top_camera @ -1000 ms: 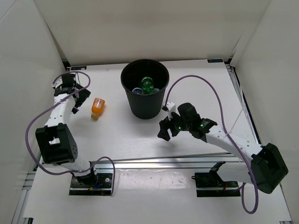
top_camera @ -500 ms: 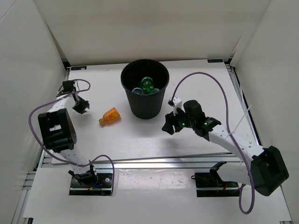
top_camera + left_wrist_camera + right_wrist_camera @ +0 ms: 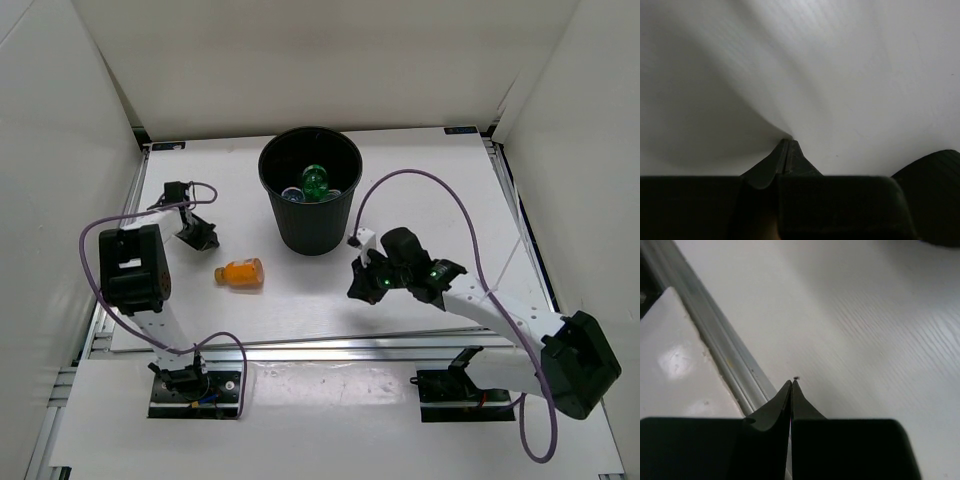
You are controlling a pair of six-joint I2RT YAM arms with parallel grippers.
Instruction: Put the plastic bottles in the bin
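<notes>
The black bin (image 3: 275, 215) stands at the table's back middle. Inside it lie a green bottle (image 3: 316, 182) and clear bottles (image 3: 293, 194). A short orange bottle (image 3: 241, 272) lies on its side on the table, left of the bin and free of both grippers. My left gripper (image 3: 205, 239) (image 3: 788, 142) is shut on nothing, just up-left of the orange bottle. My right gripper (image 3: 359, 288) (image 3: 792, 383) is shut and holds nothing, low over the table in front of the bin on the right.
The metal front rail (image 3: 715, 330) runs just in front of the right fingertips. White walls enclose the table at the left, back and right. A dark curved shape (image 3: 935, 167) sits at the lower right of the left wrist view.
Both grippers have gone from open to shut with nothing in them. The orange bottle has shifted toward the front and right. The left arm has folded back and its gripper has moved right.
</notes>
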